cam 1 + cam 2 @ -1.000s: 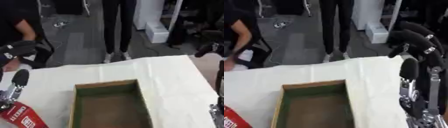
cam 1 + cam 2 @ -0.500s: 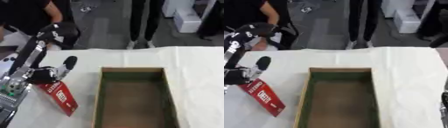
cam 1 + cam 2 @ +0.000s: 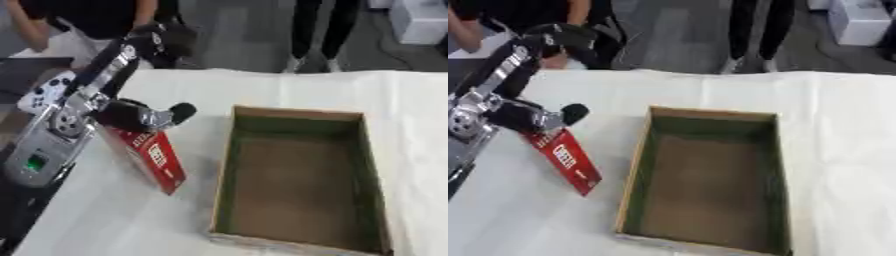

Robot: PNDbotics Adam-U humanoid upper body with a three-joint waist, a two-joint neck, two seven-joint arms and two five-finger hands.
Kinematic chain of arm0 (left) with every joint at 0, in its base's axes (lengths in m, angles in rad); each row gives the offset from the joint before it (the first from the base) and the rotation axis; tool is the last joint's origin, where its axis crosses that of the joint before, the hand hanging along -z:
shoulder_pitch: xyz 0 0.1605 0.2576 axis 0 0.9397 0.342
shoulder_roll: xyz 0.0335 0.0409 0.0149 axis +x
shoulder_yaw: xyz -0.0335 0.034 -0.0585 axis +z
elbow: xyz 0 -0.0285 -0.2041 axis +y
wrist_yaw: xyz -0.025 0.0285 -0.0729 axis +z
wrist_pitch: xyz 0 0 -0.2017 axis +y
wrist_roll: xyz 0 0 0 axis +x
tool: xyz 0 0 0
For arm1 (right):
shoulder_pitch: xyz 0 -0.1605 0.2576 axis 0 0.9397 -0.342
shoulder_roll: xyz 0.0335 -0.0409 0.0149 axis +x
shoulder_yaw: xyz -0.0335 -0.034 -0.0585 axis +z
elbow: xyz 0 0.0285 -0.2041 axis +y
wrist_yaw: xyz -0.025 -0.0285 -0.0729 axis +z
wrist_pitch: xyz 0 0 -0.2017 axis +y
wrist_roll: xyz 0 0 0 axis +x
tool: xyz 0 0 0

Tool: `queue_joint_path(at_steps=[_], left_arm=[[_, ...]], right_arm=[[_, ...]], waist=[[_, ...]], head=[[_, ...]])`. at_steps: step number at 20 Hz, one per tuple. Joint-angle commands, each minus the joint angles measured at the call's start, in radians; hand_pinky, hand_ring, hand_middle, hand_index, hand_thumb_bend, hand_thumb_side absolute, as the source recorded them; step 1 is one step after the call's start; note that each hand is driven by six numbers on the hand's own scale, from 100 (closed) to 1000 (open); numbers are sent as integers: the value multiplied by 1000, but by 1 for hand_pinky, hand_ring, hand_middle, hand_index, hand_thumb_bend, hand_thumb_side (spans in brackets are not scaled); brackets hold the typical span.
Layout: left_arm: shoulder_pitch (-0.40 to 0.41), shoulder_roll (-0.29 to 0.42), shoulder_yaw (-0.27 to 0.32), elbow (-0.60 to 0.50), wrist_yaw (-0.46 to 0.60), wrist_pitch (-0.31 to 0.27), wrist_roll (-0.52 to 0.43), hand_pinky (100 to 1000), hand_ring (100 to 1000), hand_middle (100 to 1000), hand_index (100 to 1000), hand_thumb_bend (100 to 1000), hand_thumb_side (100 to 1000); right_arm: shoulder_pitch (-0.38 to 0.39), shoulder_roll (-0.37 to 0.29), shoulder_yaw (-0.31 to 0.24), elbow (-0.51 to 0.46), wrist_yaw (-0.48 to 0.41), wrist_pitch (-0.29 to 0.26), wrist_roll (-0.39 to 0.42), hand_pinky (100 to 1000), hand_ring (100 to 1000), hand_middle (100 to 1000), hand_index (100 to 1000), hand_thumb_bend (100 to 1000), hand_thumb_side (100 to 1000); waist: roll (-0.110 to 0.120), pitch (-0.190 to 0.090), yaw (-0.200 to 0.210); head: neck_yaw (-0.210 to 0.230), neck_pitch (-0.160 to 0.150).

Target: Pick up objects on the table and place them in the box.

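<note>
A flat red box [image 3: 147, 157] with white lettering on its face lies tilted at about 9 o'clock from the middle of the table, its long side running from upper left down to lower right. Its lower end rests on the white cloth [image 3: 262, 90]; its upper end is under the left hand [image 3: 131, 116]. The hand's thumb sticks out toward 3 o'clock above the red box's top edge, and the fingers stretch away toward 2 o'clock, up past the table's far edge. Whether the hand actually clasps the red box cannot be told: the contact is hidden by the hand's own dark body.

Just beside the red box, at 3 o'clock from it, stands the open cardboard box [image 3: 226, 170], roughly square, with a green tint on its inner walls and a bare brown floor. Nothing lies inside it. A narrow strip of cloth separates the two.

The silver and black forearm [image 3: 48, 145] comes in from the 8 o'clock corner.

At 10 o'clock, off the table's edge, lies a white game controller [image 3: 42, 95] on a dark surface.

The right hand does not show in either view.
</note>
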Motion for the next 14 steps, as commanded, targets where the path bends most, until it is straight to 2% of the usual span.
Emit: queue_joint_path(at_steps=[1, 2, 3, 6, 8, 10, 11, 12, 13, 14], left_arm=[[-26, 50, 27, 13, 76, 0, -111, 757, 775, 837, 863, 541, 395], [-33, 60, 34, 18, 72, 3, -156, 772, 787, 845, 872, 624, 298], [-40, 74, 43, 22, 54, 4, -204, 781, 800, 857, 885, 673, 257], [-56, 107, 52, 25, -7, 10, -347, 810, 838, 894, 922, 724, 219], [-69, 125, 48, 33, -20, 18, -450, 832, 858, 912, 935, 725, 204], [-79, 136, 48, 48, -11, 33, -537, 867, 889, 938, 955, 679, 157], [-84, 141, 49, 57, -7, 44, -577, 893, 909, 956, 967, 619, 105], [-88, 145, 52, 65, -6, 56, -611, 895, 911, 958, 968, 609, 100], [-91, 149, 55, 72, -8, 66, -638, 904, 918, 965, 972, 550, 100], [-94, 155, 57, 79, -15, 78, -661, 904, 918, 965, 972, 557, 100]], right_arm=[[-8, -7, -1, -13, -6, 1, 6, 393, 735, 807, 838, 100, 756], [-7, -8, -1, -13, -6, 2, 6, 392, 735, 807, 838, 100, 756], [-7, -9, -1, -13, -6, 2, 6, 391, 735, 807, 838, 100, 756], [-5, -10, -2, -13, -7, 3, 7, 391, 735, 807, 838, 100, 755], [-4, -9, -1, -13, -7, 3, 8, 391, 735, 807, 837, 100, 755], [-3, -9, -1, -13, -8, 2, 9, 391, 735, 807, 837, 100, 755], [-2, -10, -1, -13, -8, 2, 9, 391, 735, 807, 837, 100, 755], [-2, -10, -1, -13, -8, 2, 9, 391, 735, 807, 837, 100, 755], [-2, -10, -2, -13, -8, 2, 10, 391, 735, 807, 838, 100, 755], [-2, -11, -2, -13, -8, 3, 10, 391, 735, 807, 837, 100, 755]], waist=[[0, -13, 4], [-1, -13, 4], [-1, -12, 4], [-1, -13, 4], [0, -14, 6], [2, -14, 6], [2, -15, 6], [2, -15, 6], [2, -15, 6], [3, -15, 5]], head=[[8, 13], [5, 17], [-1, 20], [-10, 26], [-12, 31], [-12, 34], [-13, 36], [-14, 38], [-14, 40], [-14, 42]])
